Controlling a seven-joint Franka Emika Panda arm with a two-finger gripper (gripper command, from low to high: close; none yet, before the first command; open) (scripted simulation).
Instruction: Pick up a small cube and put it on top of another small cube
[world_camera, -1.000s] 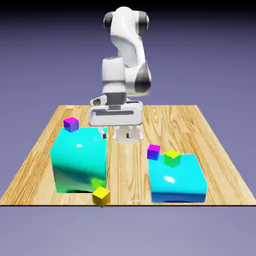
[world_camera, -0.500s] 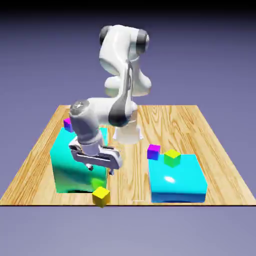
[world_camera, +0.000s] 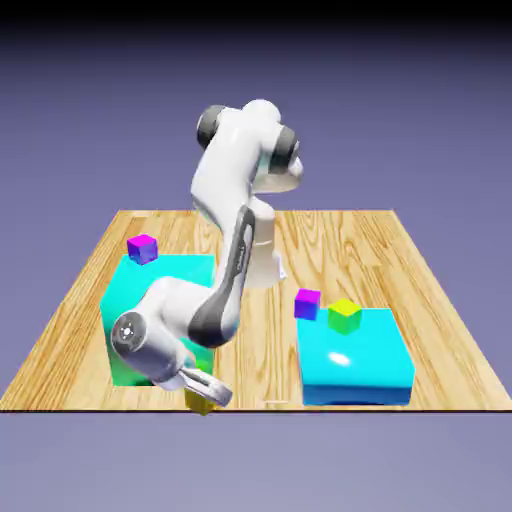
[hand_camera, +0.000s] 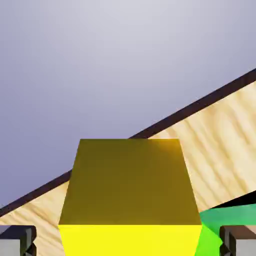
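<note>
- The arm has swung down from high over the middle of the worktop (world_camera: 330, 240) to its near edge, and the end effector (world_camera: 203, 386) now sits low over the yellow cube (world_camera: 201, 403) — the approach looks done.
- In the hand view the yellow cube (hand_camera: 131, 200) fills the space between the two finger tips (hand_camera: 16, 239), one at each bottom corner, with a thin gap showing on each side.
- The jaws are still open and do not yet press on the cube; no lift shows.
- The cube rests on the worktop right at its front edge, directly under the end effector.
- My reading: the grasp step is in hand, and stacking has not begun — the cube must next be carried to another small cube.
- Just behind the end effector stands a big cyan block (world_camera: 150, 300), with a small purple cube (world_camera: 143, 248) on its far corner.
- Well off to the exterior view's right sits a second cyan block (world_camera: 356, 360), lower than the first, carrying a green cube (world_camera: 344, 315); another purple cube (world_camera: 308, 303) is at its back corner.
- The tall block close behind the end effector is the main obstacle; a straight rise before any sideways move seems wise.
- The edge is a risk too: a nudge could tip the cube off.
</note>
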